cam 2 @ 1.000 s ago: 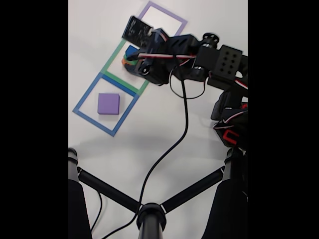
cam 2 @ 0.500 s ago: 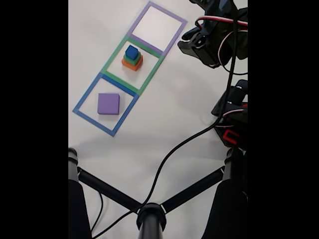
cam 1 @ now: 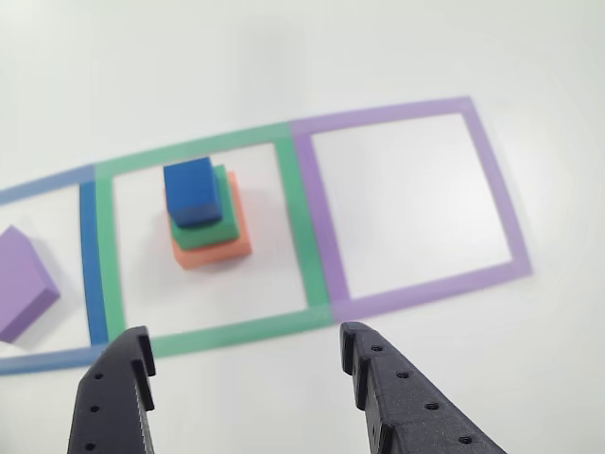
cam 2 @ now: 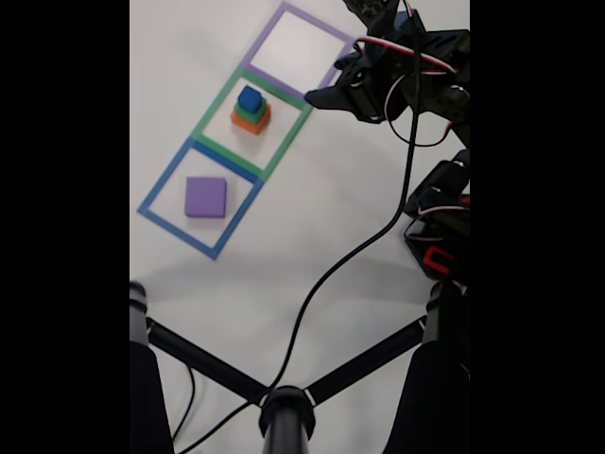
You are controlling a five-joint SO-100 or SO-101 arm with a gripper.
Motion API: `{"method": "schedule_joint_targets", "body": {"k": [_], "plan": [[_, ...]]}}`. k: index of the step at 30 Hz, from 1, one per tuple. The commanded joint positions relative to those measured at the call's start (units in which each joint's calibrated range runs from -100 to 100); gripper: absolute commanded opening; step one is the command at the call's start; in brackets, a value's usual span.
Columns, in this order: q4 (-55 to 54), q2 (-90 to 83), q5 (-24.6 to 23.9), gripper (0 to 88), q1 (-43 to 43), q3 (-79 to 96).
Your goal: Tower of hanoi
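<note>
Landmark for these notes: the green tape square (cam 1: 203, 236), the middle of three taped squares in a row on the white table (cam 2: 312, 246).

Inside the green tape square stands a three-block stack: the salmon-orange block (cam 1: 216, 250) at the bottom, the green block (cam 1: 214, 230) on it, the small blue cube (cam 1: 194, 192) on top. In the other view the stack sits near that square's middle, each layer a little off-centre on the one below but seated flat.

The large flat purple block (cam 1: 23, 282) lies alone in the blue tape square (cam 2: 199, 199), which borders the green tape square on one side. The purple tape square (cam 1: 406, 203) on the opposite side holds nothing.

The gripper (cam 1: 248, 357) hangs off the near edge of the green tape square, above the table, touching none of the blocks. Its two black fingers (cam 1: 378, 378) are spread wide with nothing between them. In the fixed view the arm (cam 2: 397, 71) reaches in beside the purple tape square, apart from the stack.

My reading of progress: roughly the halfway state. The three smaller blocks are parked as a tidy sub-tower and the largest is free. What looks left is shifting the purple block to the vacant purple tape square, if that is the goal, then rebuilding the three on top of it, one at a time. Which square is the goal I cannot tell.
</note>
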Motion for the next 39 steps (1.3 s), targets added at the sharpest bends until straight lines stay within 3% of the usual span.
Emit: {"method": "schedule_joint_targets", "body": {"k": [1,11,19,39], "plan": [[-10.7,-2.8,0.0,25.2,0.3,7.7],[-42.4,-0.8,0.0,26.7,-0.2,28.8],[-69.6,11.4,0.0,28.0,-0.8,38.6],[-104.3,38.5,0.0,27.4,-4.8,41.5]]}}
